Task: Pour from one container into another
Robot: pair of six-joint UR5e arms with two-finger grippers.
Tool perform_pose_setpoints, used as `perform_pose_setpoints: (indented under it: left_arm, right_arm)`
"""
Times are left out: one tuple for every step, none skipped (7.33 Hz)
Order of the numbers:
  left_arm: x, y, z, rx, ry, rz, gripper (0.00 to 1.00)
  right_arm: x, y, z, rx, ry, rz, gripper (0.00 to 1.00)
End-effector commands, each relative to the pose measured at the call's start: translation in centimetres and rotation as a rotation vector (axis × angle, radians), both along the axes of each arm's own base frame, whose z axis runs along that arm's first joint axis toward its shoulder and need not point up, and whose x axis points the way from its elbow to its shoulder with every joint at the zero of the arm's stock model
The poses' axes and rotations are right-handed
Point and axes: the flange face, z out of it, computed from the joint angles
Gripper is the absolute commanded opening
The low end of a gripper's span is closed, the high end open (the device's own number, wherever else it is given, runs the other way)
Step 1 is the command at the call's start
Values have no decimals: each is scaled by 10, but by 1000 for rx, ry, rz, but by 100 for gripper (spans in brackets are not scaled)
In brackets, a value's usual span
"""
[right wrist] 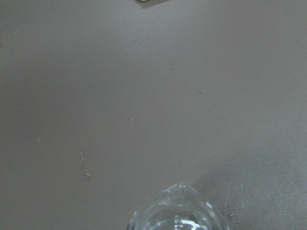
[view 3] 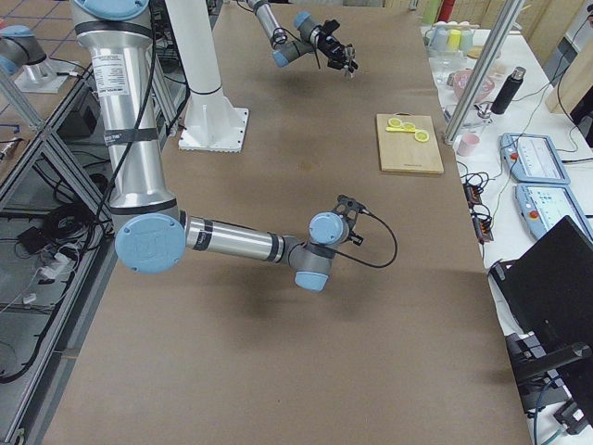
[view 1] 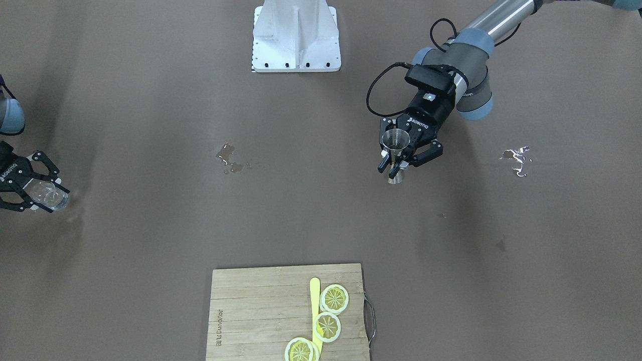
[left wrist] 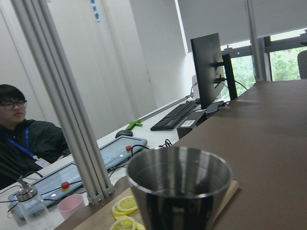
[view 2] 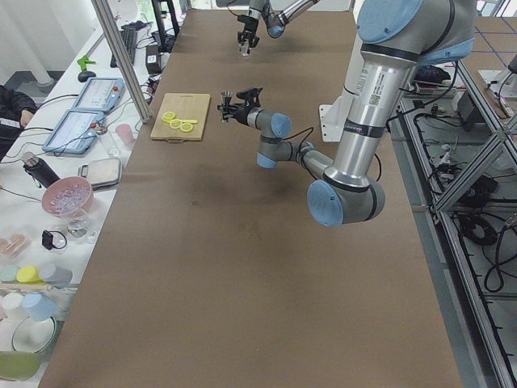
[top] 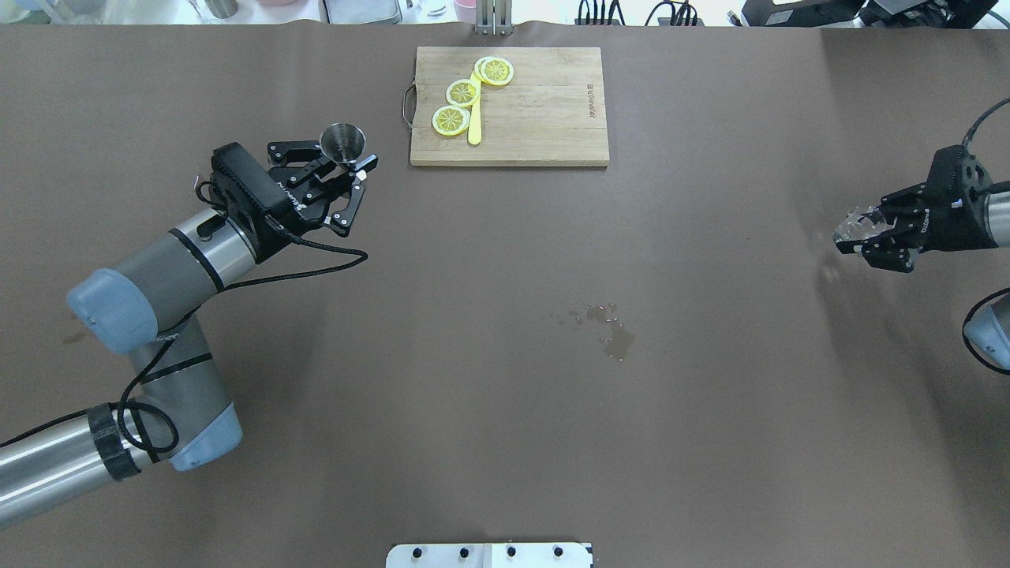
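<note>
A steel jigger (top: 343, 143) stands mouth-up in my left gripper (top: 349, 169), which is shut on its narrow waist above the table, just left of the board. The front view shows the same jigger (view 1: 395, 141) and left gripper (view 1: 398, 163). The jigger's rim (left wrist: 180, 167) shows in the lower middle of the left wrist view; I cannot tell its contents. My right gripper (top: 860, 229) at the far right edge is shut on a clear glass container (top: 854, 222), which looks tipped over the table. That container (view 1: 46, 194) and right gripper (view 1: 42, 193) sit at the front view's left edge. Its rim (right wrist: 176, 211) shows in the right wrist view.
A wooden cutting board (top: 552, 118) at the far side carries lemon slices (top: 451, 120) and a yellow knife (top: 474, 126). Wet spill patches (top: 617, 339) mark the table's middle. The white robot base (view 1: 296, 35) sits at the near edge. A seated person (left wrist: 24, 134) is beyond the table.
</note>
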Motion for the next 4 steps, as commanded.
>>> perform_pose_setpoints:
  left_arm:
    - [-21, 9, 14, -101, -38, -210, 0]
    - [-24, 8, 13, -112, -38, -249, 0]
    - [-23, 8, 17, -146, -7, -254, 0]
    - [-22, 9, 32, -218, 30, -248, 0]
  right_arm:
    - [3, 4, 10, 17, -6, 14, 0]
    - [2, 4, 9, 18, -6, 14, 0]
    - [2, 4, 10, 15, -7, 11, 0]
    - [2, 4, 12, 12, -6, 7, 0]
